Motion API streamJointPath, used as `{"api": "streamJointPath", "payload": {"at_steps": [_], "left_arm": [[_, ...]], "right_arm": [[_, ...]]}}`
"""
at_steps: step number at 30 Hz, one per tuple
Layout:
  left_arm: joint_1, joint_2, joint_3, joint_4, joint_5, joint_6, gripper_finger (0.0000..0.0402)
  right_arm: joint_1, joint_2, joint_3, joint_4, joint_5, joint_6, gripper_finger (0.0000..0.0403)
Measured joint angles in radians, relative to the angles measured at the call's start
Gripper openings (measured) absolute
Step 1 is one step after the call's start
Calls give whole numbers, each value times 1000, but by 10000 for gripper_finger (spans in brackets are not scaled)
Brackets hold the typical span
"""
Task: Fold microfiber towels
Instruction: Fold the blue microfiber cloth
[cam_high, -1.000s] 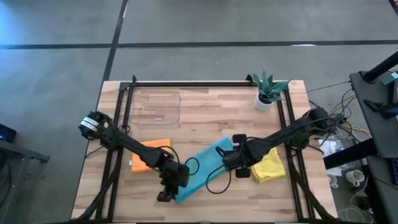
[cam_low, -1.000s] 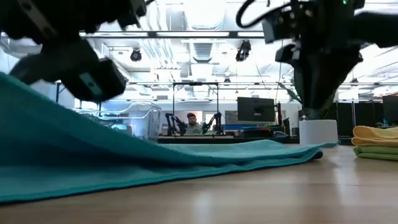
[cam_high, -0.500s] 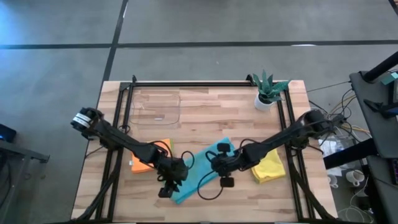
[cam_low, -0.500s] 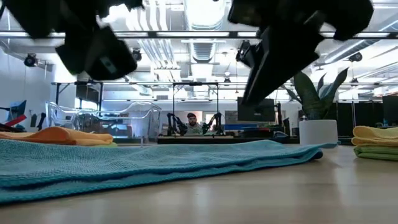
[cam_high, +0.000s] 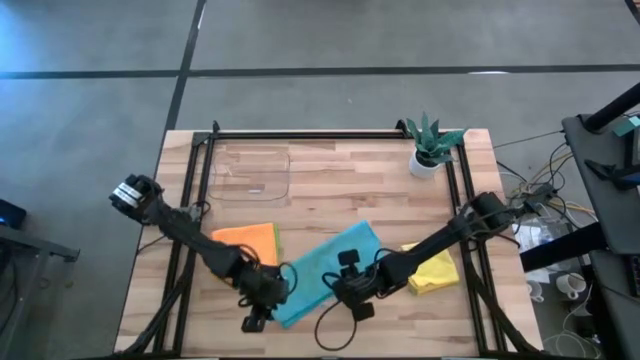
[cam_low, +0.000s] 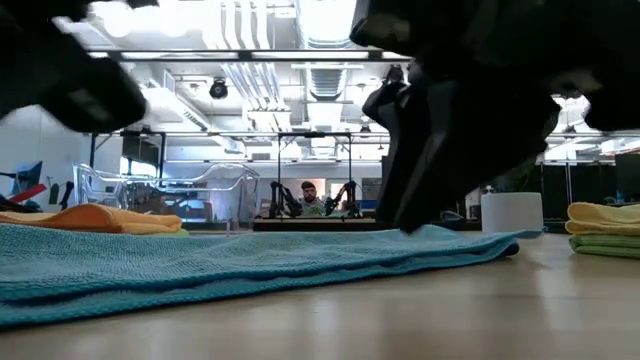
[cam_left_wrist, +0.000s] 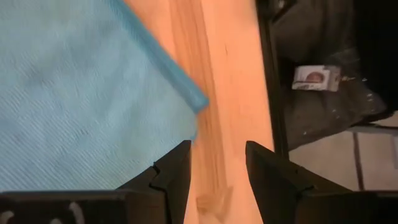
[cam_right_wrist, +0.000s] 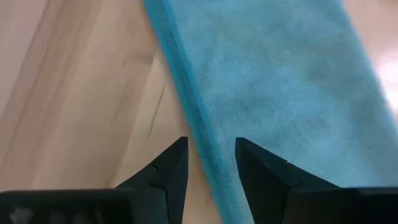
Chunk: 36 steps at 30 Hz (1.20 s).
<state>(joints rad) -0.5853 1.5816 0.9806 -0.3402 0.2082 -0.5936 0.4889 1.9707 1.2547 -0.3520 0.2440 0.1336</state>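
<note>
A teal towel lies spread flat on the wood at the front centre, slanting from near left to far right. My left gripper hangs open over bare wood just off the towel's near corner. My right gripper is open over the towel's near right edge, and it shows as a dark mass in the low view. An orange towel lies folded to the left. A yellow towel lies folded at the right, on a green one. My right gripper comes down slanting onto the teal towel's near right edge, one finger on either side of the hem. In the low view its tips reach the cloth, but I cannot tell whether they touch it. The towel lies flat.
A clear plastic tray stands at the far left of the table. A potted plant stands at the far right corner. Black frame rails run along both sides. Bare wood lies between the tray and the towels.
The teal towel's left part, raised a second ago, has dropped and now lies flat and spread. My left gripper has barely moved. My right gripper has travelled toward the near left and sunk down onto the towel's near right edge.
</note>
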Motion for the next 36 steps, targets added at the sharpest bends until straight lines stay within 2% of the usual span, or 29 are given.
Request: {"api": "streamJointPath", "payload": {"at_steps": [5, 10, 13, 16, 19, 23, 30, 36], "left_arm": [[-73, 3, -52, -12, -39, -144, 137], [-105, -5, -79, -127, -59, -297, 137], [-120, -9, -91, -208, -126, -339, 137], [-126, -10, -113, -226, -241, -344, 137], [-132, -8, -133, -215, -353, -364, 137], [-168, -8, -158, -195, -433, -449, 137], [-237, -8, -230, -15, -625, -536, 137], [-240, 6, -281, 77, -652, -549, 136]], "right_arm": [[-3, 77, 59, -1, -4, -34, 117], [-2, 135, 141, -10, 1, -70, 107], [-2, 142, 167, -12, 1, -90, 104], [-3, 142, 176, -13, 3, -89, 106], [-3, 142, 177, -15, 3, -85, 106], [2, 142, 170, -16, 3, -69, 102], [2, 142, 164, -15, 3, -67, 95], [2, 142, 164, -9, 3, -81, 93]]}}
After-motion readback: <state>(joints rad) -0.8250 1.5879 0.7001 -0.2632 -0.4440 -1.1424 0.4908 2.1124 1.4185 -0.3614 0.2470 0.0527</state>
